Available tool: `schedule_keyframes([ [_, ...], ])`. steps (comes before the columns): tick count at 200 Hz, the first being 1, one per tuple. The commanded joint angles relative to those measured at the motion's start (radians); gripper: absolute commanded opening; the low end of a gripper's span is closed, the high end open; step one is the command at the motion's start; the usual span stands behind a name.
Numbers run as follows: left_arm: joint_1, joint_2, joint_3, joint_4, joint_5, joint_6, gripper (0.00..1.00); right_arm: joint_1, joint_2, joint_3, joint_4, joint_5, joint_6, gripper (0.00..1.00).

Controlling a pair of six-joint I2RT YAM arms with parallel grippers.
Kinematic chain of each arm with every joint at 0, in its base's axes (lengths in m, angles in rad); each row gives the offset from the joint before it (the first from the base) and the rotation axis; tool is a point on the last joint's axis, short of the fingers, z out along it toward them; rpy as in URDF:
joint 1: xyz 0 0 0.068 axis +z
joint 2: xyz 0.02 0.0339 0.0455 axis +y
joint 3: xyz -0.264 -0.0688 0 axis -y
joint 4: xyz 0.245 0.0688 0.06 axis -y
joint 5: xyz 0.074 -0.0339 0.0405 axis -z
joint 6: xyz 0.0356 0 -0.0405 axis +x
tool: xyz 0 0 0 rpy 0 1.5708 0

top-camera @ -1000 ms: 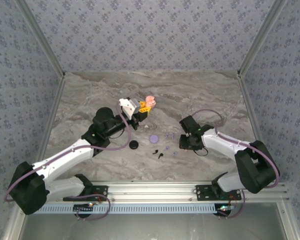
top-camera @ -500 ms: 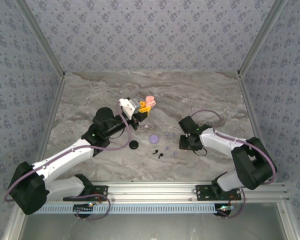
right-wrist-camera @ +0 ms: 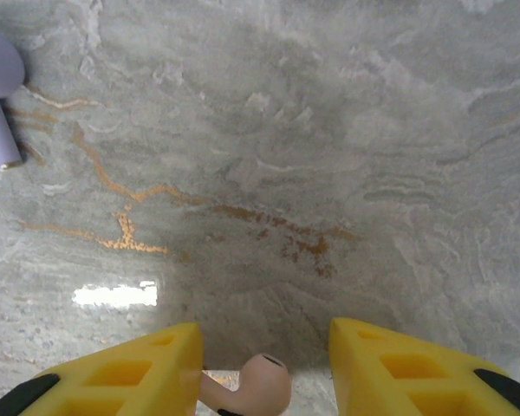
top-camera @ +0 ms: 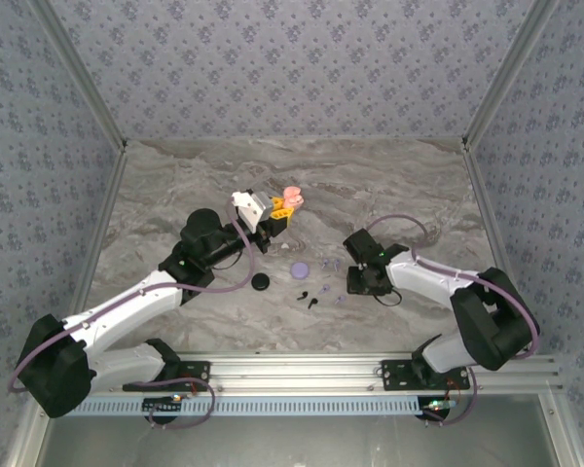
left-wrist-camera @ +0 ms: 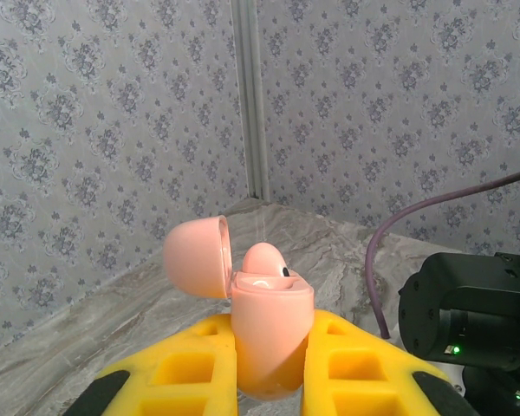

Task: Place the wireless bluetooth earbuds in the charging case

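A black round case (top-camera: 261, 282) is set on the marble tabletop (top-camera: 175, 175), left of ctr and twd the near edge. The left tool (top-camera: 284, 208) is held above the tabletop's middle, twd the far edge. Its yellow fingers (left-wrist-camera: 186, 368) are pressed onto a pink charging case (left-wrist-camera: 269, 334), which is pinched upright btwn them. The case's lid (left-wrist-camera: 198, 256) is swung open to the left, and a seated pink earbud (left-wrist-camera: 264, 260) is lodged in the body.

Just right of the black case a lilac round case (top-camera: 299, 269) is laid flat. Right of that, small lilac buds (top-camera: 324, 265) and black buds (top-camera: 313, 303) are scattered approx. at ctr, apart from each other.

The right tool (top-camera: 358, 281) is pointed down at the tabletop just right of the buds. Its jaws are part spread, w/ a loose pink earbud (right-wrist-camera: 251, 387) lying btwn them. A gap is left on that bud's right side, so no pinch is seen. A stemmed lilac earbud (right-wrist-camera: 0, 87) is seen on the stone ahead of the tool, to the left in the wrist view.
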Motion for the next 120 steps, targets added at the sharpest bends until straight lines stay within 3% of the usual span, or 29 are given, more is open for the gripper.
schedule_keyframes([
  [1, -0.007, -0.001, 0.022, 0.019, 0.006, 0.010, 0.00, 0.009, -0.037, -0.028, -0.079, -0.001, 0.030, 0.44],
  [120, -0.006, -0.001, 0.036, 0.004, 0.005, 0.016, 0.00, -0.005, -0.120, -0.046, -0.094, -0.059, 0.046, 0.43],
])
